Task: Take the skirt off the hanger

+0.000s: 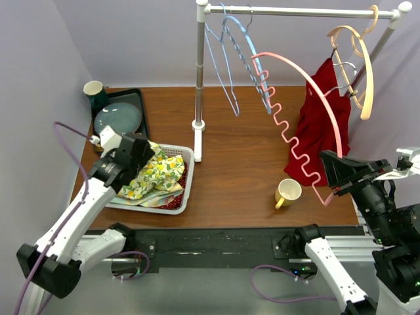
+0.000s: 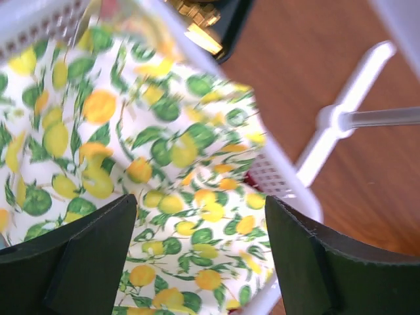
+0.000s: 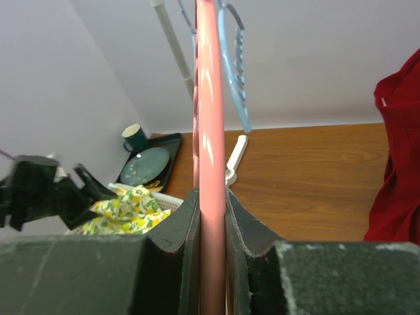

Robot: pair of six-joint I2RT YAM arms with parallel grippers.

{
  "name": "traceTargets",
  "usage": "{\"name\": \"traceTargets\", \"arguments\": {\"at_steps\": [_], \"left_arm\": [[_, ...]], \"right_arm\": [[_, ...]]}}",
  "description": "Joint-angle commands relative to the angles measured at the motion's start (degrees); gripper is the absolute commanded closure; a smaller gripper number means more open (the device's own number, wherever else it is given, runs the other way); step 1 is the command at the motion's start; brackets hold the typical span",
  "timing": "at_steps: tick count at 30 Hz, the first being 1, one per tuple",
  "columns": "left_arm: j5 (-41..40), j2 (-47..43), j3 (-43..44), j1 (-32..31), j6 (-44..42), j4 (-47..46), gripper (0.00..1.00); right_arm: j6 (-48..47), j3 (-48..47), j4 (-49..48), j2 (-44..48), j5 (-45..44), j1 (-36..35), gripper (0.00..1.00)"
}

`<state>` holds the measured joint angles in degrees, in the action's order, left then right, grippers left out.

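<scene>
At the lower left of the top view, the left end effector hangs with its black fingers spread wide over the skirt. The skirt is a crumpled lemon-print cloth lying in a white perforated basket, whose near left side is hidden by the arm. At the lower right, the right end effector pinches the lower end of a glossy pink hanger with a wavy bar and no clothing on it, and its hook is hard to make out. Beyond are the brown wood-grain table, a yellow mug, a white rack and a red garment, all against plain pale lilac walls.
</scene>
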<state>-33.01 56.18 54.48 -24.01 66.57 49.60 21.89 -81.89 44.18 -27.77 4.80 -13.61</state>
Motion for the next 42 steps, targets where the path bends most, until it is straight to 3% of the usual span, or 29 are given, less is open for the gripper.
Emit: {"name": "traceTargets", "arguments": {"at_steps": [1,4,8,12,16,19,29,34,42], "left_arm": [[-2.15,-4.50,5.11,0.19,-15.08,-4.14,0.15],[4.69,-8.10,3.54,0.19,-28.53,-15.12,0.14],[16.91,-13.45,-1.12,0.19,-44.39,-32.07,0.04],[23.17,-14.00,-2.80,0.19,-54.50,-38.96,0.00],[21.33,-12.94,-6.13,-0.68,-55.40,-40.37,0.00],[23.86,-15.75,-13.59,-0.16,-55.31,-44.84,0.00],[24.23,-18.48,-13.00,-0.25,-55.84,-43.10,0.00],[24.67,-19.09,-13.70,-0.25,-55.76,-43.63,0.00],[25.19,-19.01,-13.70,-0.25,-55.93,-43.71,0.00]], "right_arm": [[-0.44,-2.49,-4.37,-2.98,-4.71,-0.19,1.00],[-1.32,-2.49,-5.68,-4.39,-7.08,-0.19,1.00],[-3.43,-3.27,-7.01,-7.02,-11.64,-0.19,1.00],[-6.24,-4.68,-6.22,-9.84,-16.65,-0.11,1.00],[-8.18,-3.98,-6.74,-12.92,-18.68,-0.19,1.00],[-8.79,-4.42,-6.83,-16.26,-19.04,-0.19,1.00],[-11.87,-5.48,-16.66,-27.94,-18.42,-0.28,1.00],[-13.28,-5.56,-23.26,-30.41,-16.32,-0.19,1.00],[-13.19,-7.85,-24.40,-31.56,-13.76,-0.19,1.00]]}}
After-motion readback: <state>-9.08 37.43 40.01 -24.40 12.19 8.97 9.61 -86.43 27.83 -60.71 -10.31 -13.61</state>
